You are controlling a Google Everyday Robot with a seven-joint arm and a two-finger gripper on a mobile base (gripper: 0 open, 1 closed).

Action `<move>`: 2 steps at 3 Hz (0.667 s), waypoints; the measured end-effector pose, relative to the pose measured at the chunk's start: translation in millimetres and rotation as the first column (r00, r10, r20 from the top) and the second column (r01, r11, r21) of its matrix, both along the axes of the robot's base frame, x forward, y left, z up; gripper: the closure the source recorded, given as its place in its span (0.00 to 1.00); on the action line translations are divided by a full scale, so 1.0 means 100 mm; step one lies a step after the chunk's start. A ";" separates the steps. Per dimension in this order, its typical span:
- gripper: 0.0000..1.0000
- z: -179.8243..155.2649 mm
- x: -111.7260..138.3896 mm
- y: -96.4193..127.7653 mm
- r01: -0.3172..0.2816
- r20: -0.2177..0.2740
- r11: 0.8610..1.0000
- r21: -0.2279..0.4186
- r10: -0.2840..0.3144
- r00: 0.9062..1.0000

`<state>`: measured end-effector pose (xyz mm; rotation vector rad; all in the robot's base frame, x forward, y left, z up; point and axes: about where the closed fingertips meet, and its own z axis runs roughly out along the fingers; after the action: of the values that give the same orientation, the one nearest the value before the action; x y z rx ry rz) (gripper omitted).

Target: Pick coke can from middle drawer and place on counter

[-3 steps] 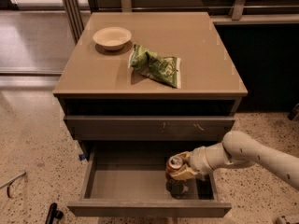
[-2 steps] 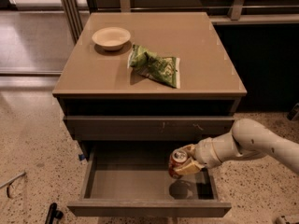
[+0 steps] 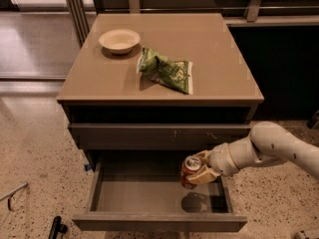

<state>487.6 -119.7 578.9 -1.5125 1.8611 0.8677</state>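
The coke can (image 3: 190, 171), red with a silver top, is held in my gripper (image 3: 200, 168), which is shut on it from the right. The can hangs lifted above the grey floor of the open middle drawer (image 3: 144, 195), near its right side, with its shadow on the floor below. My pale arm reaches in from the right edge. The tan-brown counter (image 3: 219, 59) lies above and behind the drawer.
A pale round bowl (image 3: 119, 40) and a green snack bag (image 3: 166, 68) sit on the counter's left and middle. A closed drawer front with pale scratch marks (image 3: 159, 135) is just above the open drawer. Speckled floor surrounds the cabinet.
My gripper has lifted the coke can up off the drawer floor, and the arm has risen slightly with it.
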 end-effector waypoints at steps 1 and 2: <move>1.00 0.60 -0.04 -0.08 0.025 0.004 0.999 0.033 -0.025 1.000; 1.00 1.70 -0.17 -0.10 0.025 0.086 0.998 0.057 -0.030 0.996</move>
<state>470.9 -130.2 748.5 -1.4642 1.7767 0.8211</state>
